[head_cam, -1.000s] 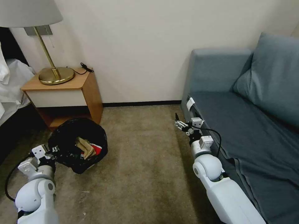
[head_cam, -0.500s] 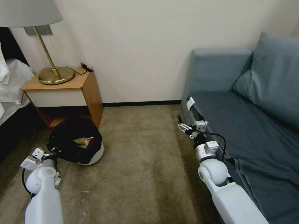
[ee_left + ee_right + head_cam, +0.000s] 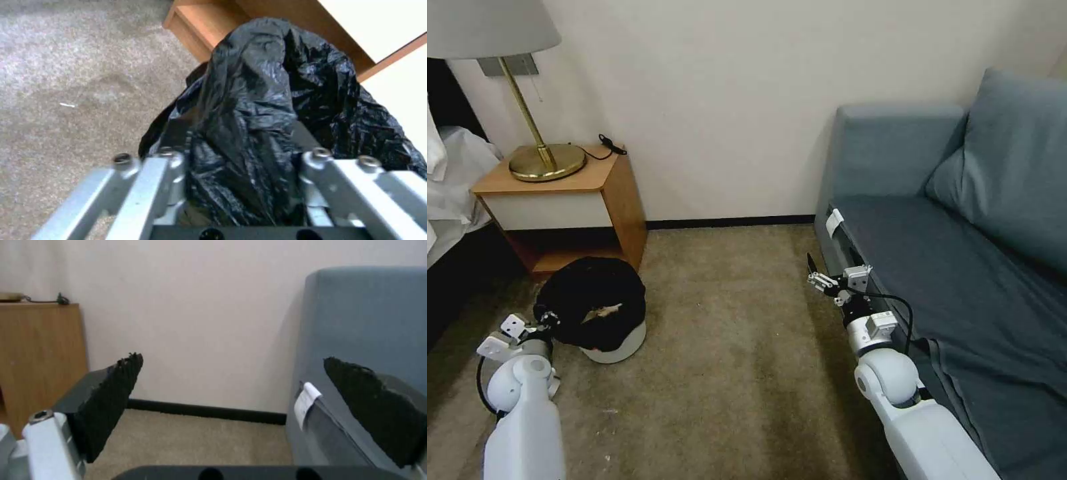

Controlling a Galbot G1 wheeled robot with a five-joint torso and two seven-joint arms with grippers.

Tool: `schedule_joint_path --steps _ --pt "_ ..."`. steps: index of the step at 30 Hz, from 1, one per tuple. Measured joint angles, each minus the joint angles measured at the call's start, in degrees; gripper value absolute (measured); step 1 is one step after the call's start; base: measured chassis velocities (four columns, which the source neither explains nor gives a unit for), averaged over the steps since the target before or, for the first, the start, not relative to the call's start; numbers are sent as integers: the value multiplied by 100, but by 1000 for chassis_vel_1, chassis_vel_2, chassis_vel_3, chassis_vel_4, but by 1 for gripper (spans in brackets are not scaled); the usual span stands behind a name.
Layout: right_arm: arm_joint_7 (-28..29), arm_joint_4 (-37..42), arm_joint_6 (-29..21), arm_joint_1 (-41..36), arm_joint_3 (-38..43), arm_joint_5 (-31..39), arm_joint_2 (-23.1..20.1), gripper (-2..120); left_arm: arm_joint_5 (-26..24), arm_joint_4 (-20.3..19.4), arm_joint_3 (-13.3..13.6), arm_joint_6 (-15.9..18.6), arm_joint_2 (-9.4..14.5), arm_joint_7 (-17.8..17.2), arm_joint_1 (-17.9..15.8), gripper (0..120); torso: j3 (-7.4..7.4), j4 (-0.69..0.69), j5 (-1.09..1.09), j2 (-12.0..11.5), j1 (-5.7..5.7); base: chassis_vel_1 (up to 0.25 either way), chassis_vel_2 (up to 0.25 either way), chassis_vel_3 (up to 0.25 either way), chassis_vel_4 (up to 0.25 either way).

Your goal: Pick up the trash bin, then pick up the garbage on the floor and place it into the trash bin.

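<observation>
The small round white trash bin (image 3: 606, 347), lined with a crinkled black plastic bag (image 3: 590, 300) draped over its rim, was seen standing upright on the tan carpet (image 3: 727, 347), just in front of the wooden bedside cabinet (image 3: 560, 200). The left claw (image 3: 542, 319) was set against the bin's left side at rim height, so the bin lay directly to the claw's right and slightly ahead of it. In the left wrist view the two metal fingers (image 3: 146, 180) were seen on either side of a gathered fold of the black bag (image 3: 258, 110), and the left claw was judged to be opening to let go of the bag-covered rim. Tan and red scraps of garbage (image 3: 606, 311) were visible inside the bin's mouth; no litter could be made out on the open carpet, so the collecting was judged to be largely done.

The right claw (image 3: 820, 275) was held in the air beside the front edge of the blue-grey sofa (image 3: 960, 267), well apart from the bin, with its black-padded fingers (image 3: 115, 400) spread wide and nothing between them.

The deciding relation was judged to be this: the bin sat right beside the opening left claw, with its vertical axis upright, while the right arm was far across the carpet. Any further handling of the bin would therefore fall to the left arm.
</observation>
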Motion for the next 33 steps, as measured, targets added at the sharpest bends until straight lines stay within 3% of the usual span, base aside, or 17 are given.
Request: schedule_joint_path --steps 3,5,9,10,13,15,16,17,18,19,23,24,25,26,29,32,33 --pt "-35 -14 19 -2 -9 -2 -9 100 1 -84 -12 20 0 -8 41 52 0 0 0 0 0 0 0 0 0" --pt "-52 -30 43 -10 -14 -15 -1 100 5 -268 -14 67 -23 -36 96 66 0 0 0 0 0 0 0 0 0" --pt "-52 -36 63 -16 -17 -29 14 100 30 -496 -14 137 -67 -40 159 75 0 0 0 0 0 0 0 0 0" --pt "-45 -46 83 -20 -17 -52 25 100 38 -701 -16 215 -97 -37 222 83 0 0 0 0 0 0 0 0 0" --pt "-35 -49 91 -22 -17 -59 32 100 41 -868 -9 279 -112 -33 273 86 0 0 -1 0 0 0 0 0 0" --pt "-22 -49 94 -31 -3 -69 47 100 55 -1290 16 474 -131 35 398 97 0 0 1 0 0 0 0 0 0" --pt "7 -46 94 -39 4 -82 67 100 353 -1643 26 621 -151 398 511 100 0 0 0 0 0 0 0 0 0" --pt "7 -46 94 -39 4 -82 67 100 353 -1643 26 621 -151 398 511 100 0 0 0 0 0 0 0 0 0" --pt "42 -44 94 -39 6 -95 83 100 618 -1756 27 621 -157 636 556 100 0 -1 1 0 0 0 0 0 0" --pt "101 -45 92 -40 6 -112 113 100 1185 -1920 23 539 -171 1066 637 100 0 0 2 0 0 0 0 0 0" --pt "142 -45 90 -46 7 -129 137 100 1579 -2053 30 463 -192 1364 700 100 0 1 -1 0 0 0 0 0 0" --pt "160 -49 90 -58 9 -136 152 100 1766 -2122 44 384 -206 1599 745 100 0 0 1 0 0 0 0 0 0" --pt "181 -61 96 -62 14 -153 167 100 2029 -2173 57 256 -225 2064 812 100 0 -1 0 0 0 0 0 0 0" --pt "181 -61 96 -62 14 -153 167 100 2029 -2173 57 256 -225 2064 812 100 0 -1 0 0 0 0 0 0 0" --pt "368 -116 146 -39 -5 -155 223 100 2732 -2188 81 -264 -257 3256 928 100 0 0 0 0 0 0 0 0 0" --pt "396 -117 146 -32 -10 -110 236 100 2832 -2182 106 -368 -264 3385 940 100 0 0 0 0 0 0 0 0 0" --pt "457 -161 165 -4 -37 -41 265 100 2947 -2163 189 -573 -302 3590 960 98 0 0 0 0 0 0 0 0 0"
